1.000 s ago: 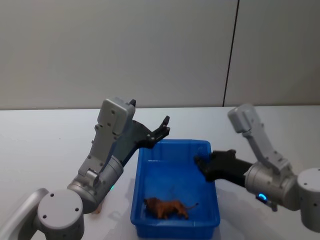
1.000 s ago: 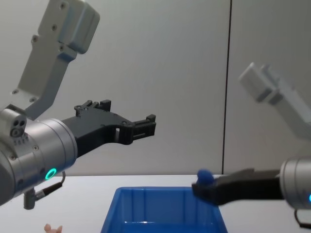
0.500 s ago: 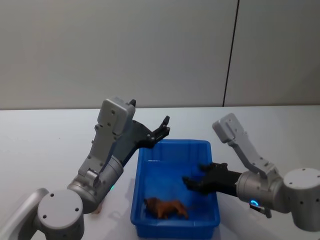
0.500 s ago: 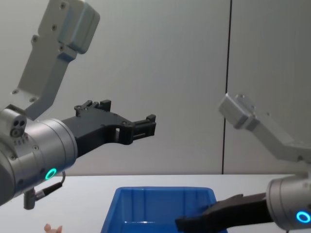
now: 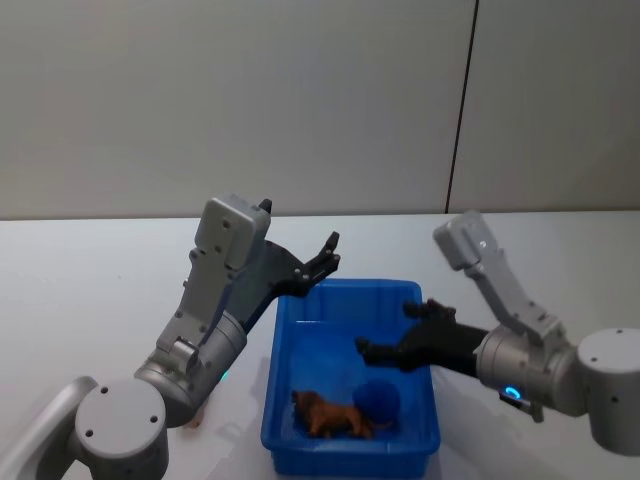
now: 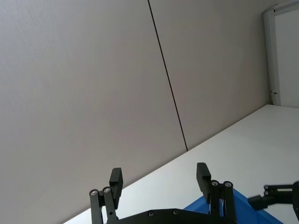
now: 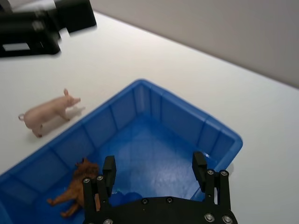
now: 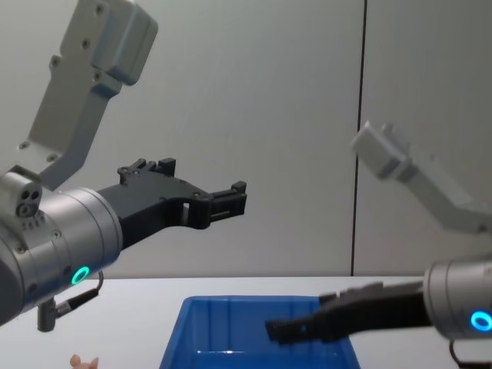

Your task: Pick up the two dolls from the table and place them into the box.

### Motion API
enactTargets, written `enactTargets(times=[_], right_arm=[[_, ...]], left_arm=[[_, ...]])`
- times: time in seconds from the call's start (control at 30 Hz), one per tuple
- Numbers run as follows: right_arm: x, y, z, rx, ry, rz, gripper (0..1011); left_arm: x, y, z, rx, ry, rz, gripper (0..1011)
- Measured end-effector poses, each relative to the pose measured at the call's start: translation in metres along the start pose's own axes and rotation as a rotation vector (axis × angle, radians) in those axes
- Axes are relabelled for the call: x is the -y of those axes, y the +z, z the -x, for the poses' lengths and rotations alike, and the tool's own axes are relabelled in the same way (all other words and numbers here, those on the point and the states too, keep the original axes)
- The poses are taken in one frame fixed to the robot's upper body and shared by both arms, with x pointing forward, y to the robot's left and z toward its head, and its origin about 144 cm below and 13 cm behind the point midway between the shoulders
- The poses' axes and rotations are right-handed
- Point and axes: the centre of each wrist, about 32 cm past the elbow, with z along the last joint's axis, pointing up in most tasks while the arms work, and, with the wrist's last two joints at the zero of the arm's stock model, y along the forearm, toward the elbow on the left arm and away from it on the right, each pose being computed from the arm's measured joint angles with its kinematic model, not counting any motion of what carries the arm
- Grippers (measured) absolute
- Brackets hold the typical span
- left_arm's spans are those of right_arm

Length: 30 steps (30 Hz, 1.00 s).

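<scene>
At the left we see the smooth pale peach-pink pig-shaped doll [image 7: 49, 114] on the plain white tabletop [image 5: 80, 290], near the outer left wall of the rectangular bright blue plastic bin [image 5: 345, 287] but not touching it. The left gripper [image 6: 159, 179] hangs raised above the bin's far left corner, jaws wide apart and empty. Inside the ribbed bin, at its near end, we find the fuzzy reddish-brown four-legged doll [image 5: 335, 415]. The right gripper [image 7: 154, 168] hovers over the bin, jaws wide, holding nothing.
</scene>
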Motion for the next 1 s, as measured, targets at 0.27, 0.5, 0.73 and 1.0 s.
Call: enactTargets(times=[0.27, 0.5, 0.73, 1.0], right_arm=[[0.013, 0.012, -0.006, -0.015, -0.019, -0.118, 1001], [0.025, 0.018, -0.014, -0.068, -0.055, -0.175, 1001], [0.034, 0.018, -0.024, -0.154, -0.088, -0.180, 1001], [0.043, 0.013, -0.032, -0.255, -0.116, -0.152, 1001]], left_arm=[[0.000, 0.000, 0.000, 0.000, 0.000, 0.000, 1001], [0.000, 0.000, 0.000, 0.000, 0.000, 0.000, 1001], [0.000, 0.000, 0.000, 0.000, 0.000, 0.000, 1001], [0.000, 0.000, 0.000, 0.000, 0.000, 0.000, 1001]])
